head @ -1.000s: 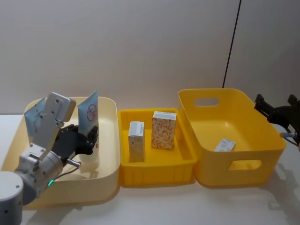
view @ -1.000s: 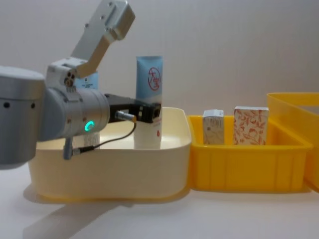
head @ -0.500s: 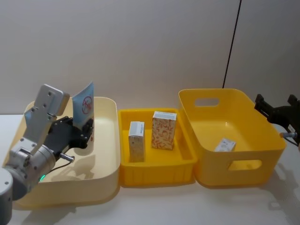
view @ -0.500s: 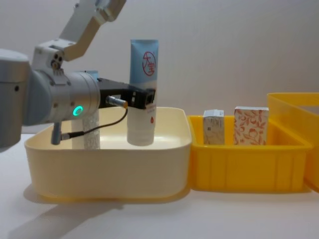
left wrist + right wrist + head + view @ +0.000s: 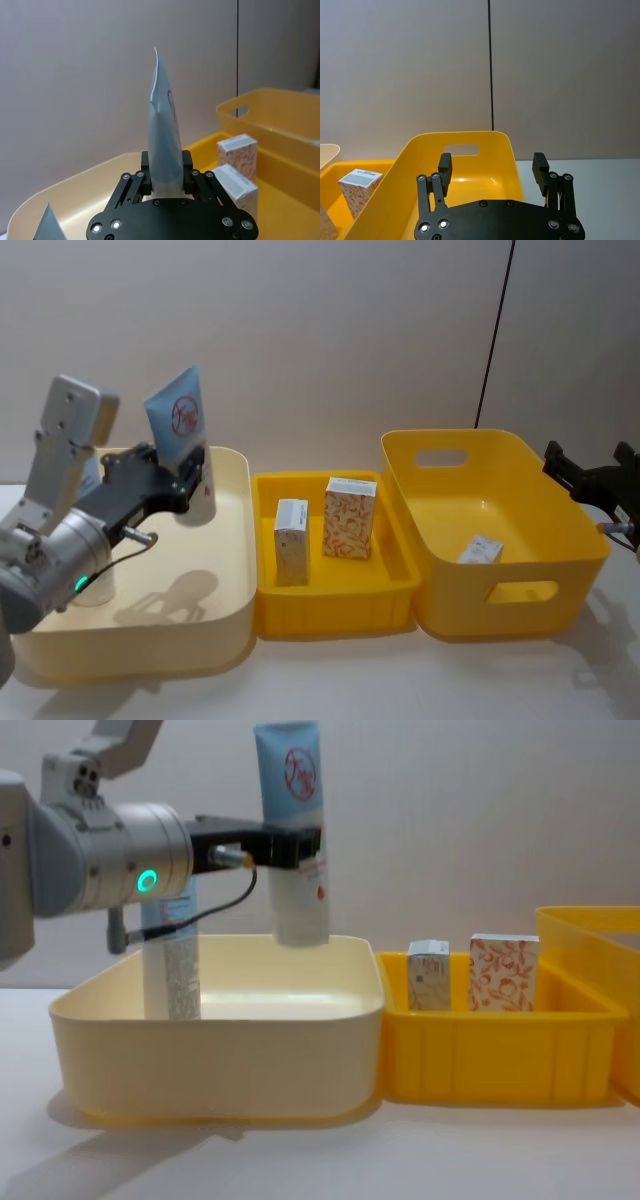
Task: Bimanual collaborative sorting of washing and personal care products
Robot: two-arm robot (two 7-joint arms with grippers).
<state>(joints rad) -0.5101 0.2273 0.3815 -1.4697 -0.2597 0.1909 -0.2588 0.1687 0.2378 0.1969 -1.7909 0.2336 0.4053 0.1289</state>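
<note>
The left gripper (image 5: 295, 846) is closed on a tall pale-blue-and-white tube (image 5: 298, 782), which is clamped at mid-height between the fingers (image 5: 145, 161) and held upright, flat end up. The tube is held off the floor of the cream tub (image 5: 220, 1050), its cap about level with the rim, toward the tub's 2 o'clock corner. A second tube (image 5: 170, 960) is seen standing inside the tub at about 9 o'clock of the held one, partly hidden by the arm.

At 3 o'clock of the tub, touching it, a shallow yellow tray (image 5: 335, 608) is set; the two adjoining walls lie between the tube and the tray. A white-and-blue carton (image 5: 291, 540) and an orange floral carton (image 5: 349, 517) are stood upright in it, side by side.

At 3 o'clock again a deep yellow bin (image 5: 500, 592) is placed, with a small white carton (image 5: 480, 550) lying inside. The right gripper (image 5: 492, 167) is held at the bin's 3 o'clock rim, fingers spread, nothing between them.
</note>
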